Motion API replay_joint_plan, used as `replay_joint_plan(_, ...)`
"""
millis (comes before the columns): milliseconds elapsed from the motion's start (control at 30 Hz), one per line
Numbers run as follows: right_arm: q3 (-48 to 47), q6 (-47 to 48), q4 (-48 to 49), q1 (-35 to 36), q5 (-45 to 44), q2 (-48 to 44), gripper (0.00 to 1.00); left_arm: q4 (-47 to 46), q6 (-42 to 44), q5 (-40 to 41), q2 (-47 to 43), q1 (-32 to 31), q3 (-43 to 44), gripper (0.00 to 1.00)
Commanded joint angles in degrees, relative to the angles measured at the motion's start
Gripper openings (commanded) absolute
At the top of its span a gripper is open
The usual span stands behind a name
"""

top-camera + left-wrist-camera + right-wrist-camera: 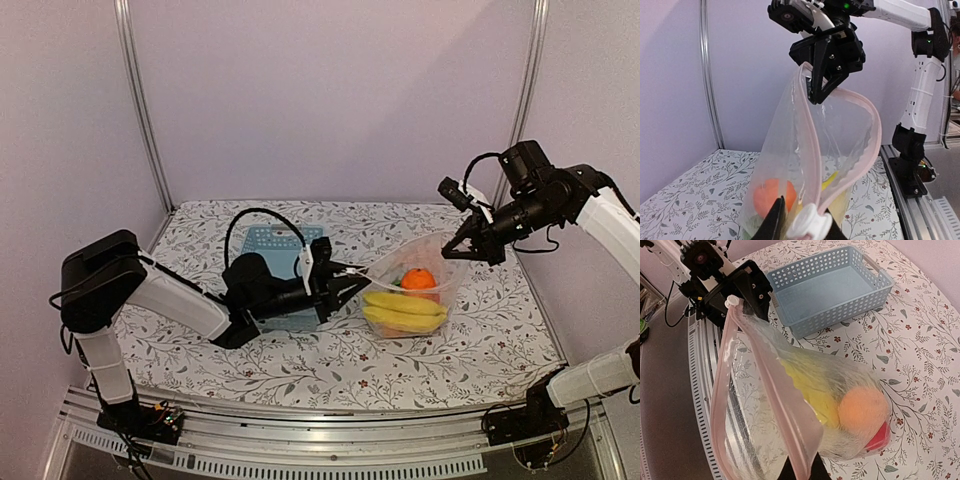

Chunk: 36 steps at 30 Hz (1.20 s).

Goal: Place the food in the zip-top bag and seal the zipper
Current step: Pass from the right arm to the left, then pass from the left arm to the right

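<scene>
The zip-top bag (415, 290) hangs stretched between both grippers, its bottom on the cloth. Inside are yellow bananas (404, 311), an orange (418, 279), a green piece and a red piece (881, 437). The zipper (812, 150) is a pink strip, and its two sides stand apart, so the mouth is open. My left gripper (337, 279) is closing at the bag's near end, on the white slider (810, 222). My right gripper (463, 246) is shut on the far end of the mouth and holds it raised. In the left wrist view it (826, 70) pinches the top corner.
The light-blue slatted basket (282, 262) stands empty behind the left gripper and also shows in the right wrist view (830, 287). A metal rail (330, 440) runs along the table's near edge. Walls close the back and both sides.
</scene>
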<state>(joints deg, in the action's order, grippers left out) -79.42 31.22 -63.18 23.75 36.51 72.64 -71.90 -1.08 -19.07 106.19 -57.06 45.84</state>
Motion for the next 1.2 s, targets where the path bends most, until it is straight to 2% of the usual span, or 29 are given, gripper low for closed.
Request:
replay_joint_plan(0,-0.5,0.9,-0.6,0.4,-0.2,-0.3,0.04,-0.3,-0.2,-1.8,-0.4,1.1,0.8,0.14)
replay_joint_plan(167,-2.0,1.1,-0.9,0.4,-1.3,1.2,0.05,0.7,-0.6,-1.2,-0.7,1.2,1.0,0.06)
replay_joint_plan(267,-6.3,1.4,-2.5,0.4,-4.1,3.3,0.14,5.3,-1.5,0.4,-2.7,1.2,1.9,0.01)
replay_joint_plan(467,-14.3,3.9,-5.5,0.2,-8.0,6.7,0.30,23.0,-6.2,2.1,-8.2,1.0,6.6,0.00)
replay_joint_plan(633,-23.9,6.9,-9.6,0.2,-9.6,9.6,0.32,38.4,-11.4,4.7,-11.7,0.7,12.8,0.00)
replay_joint_plan(733,-29.3,8.6,-11.4,0.2,-6.4,10.5,0.31,44.8,-13.2,5.4,-13.3,0.4,16.2,0.00)
replay_joint_plan(867,-24.6,12.0,-11.1,1.6,2.0,7.8,0.31,48.8,-14.2,6.7,-12.2,0.3,19.5,0.00)
replay_joint_plan(1033,-14.1,14.3,-5.8,4.4,1.4,3.6,0.37,55.9,-12.8,6.2,-9.5,0.3,24.8,0.00)
replay_joint_plan(1167,-12.4,14.3,-2.2,5.4,0.4,3.4,0.40,57.2,-12.2,5.0,-9.1,0.1,25.7,0.00)
